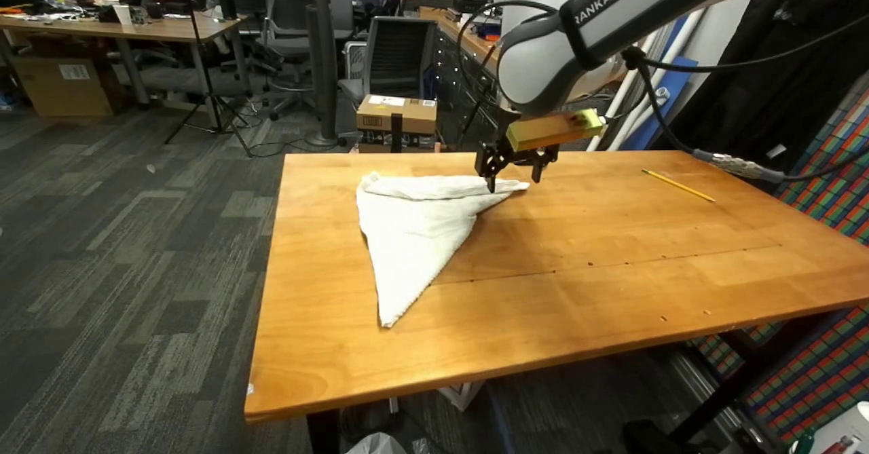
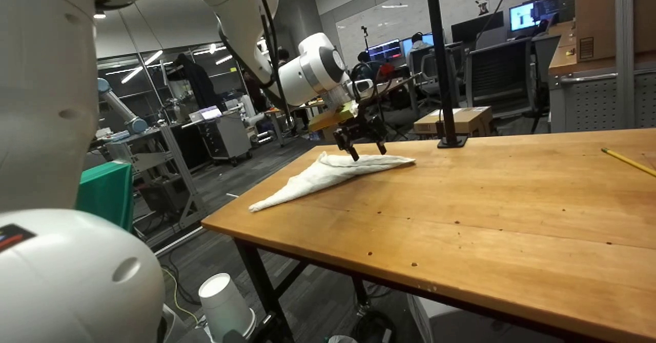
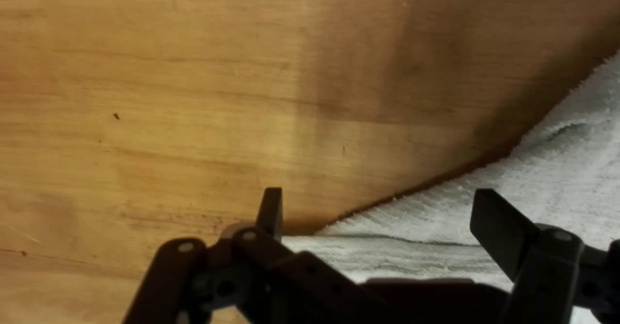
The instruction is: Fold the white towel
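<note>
The white towel [image 1: 414, 230] lies on the wooden table in a roughly triangular shape, also in view in an exterior view [image 2: 323, 174]. A strip is folded over along its far side. One narrow corner points right and another points to the near edge. My gripper [image 1: 514, 183] is open and empty above the narrow right end, and also shows in an exterior view [image 2: 369, 155]. In the wrist view, the open fingers [image 3: 379, 192] stand on either side of the towel's tapered end [image 3: 436, 217]. The left finger is over wood and the right finger over cloth.
A yellow pencil [image 1: 679, 186] lies on the wooden table [image 1: 611, 271], right of the towel. A black pole [image 2: 442, 66] stands at the table's edge in an exterior view. A cardboard box [image 1: 397, 118] is beyond the far edge. The table's left edge is near the towel.
</note>
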Motion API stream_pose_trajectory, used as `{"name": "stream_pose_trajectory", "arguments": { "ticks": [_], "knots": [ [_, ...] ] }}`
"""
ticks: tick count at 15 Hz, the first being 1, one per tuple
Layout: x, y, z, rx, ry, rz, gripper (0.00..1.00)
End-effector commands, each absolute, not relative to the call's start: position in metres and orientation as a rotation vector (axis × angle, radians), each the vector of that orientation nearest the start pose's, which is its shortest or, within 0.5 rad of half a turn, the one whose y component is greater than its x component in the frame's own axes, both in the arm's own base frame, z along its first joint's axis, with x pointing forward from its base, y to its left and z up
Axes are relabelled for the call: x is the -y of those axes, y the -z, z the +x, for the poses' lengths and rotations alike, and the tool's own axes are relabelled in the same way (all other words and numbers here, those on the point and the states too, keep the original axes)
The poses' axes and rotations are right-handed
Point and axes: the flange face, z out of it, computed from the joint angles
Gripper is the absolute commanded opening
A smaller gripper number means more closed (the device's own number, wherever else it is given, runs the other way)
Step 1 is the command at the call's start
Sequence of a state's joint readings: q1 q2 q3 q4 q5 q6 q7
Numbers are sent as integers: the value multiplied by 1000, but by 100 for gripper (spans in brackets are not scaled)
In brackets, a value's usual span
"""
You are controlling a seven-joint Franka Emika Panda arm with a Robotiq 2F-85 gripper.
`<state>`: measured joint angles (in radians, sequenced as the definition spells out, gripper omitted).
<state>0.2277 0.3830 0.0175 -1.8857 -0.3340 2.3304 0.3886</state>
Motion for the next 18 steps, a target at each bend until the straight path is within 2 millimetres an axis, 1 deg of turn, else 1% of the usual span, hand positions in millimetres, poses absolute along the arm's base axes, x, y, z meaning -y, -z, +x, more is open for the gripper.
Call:
{"name": "stream_pose_trajectory", "arguments": {
  "ticks": [1, 4, 5, 8, 9, 12, 14, 18],
  "knots": [
    [-150, -321, 581, -16, 367, -3419, 100],
    [-162, -320, 567, -108, 424, -3444, 100],
    [-170, -321, 564, -74, 440, -3416, 100],
    [-186, -323, 559, -23, 485, -3390, 100],
    [-189, -323, 559, -30, 488, -3389, 100],
    [-194, -318, 559, -137, 461, -3398, 100],
    [-196, -314, 561, -176, 449, -3391, 100],
    [-201, -316, 572, -144, 461, -3392, 100]
  ]
}}
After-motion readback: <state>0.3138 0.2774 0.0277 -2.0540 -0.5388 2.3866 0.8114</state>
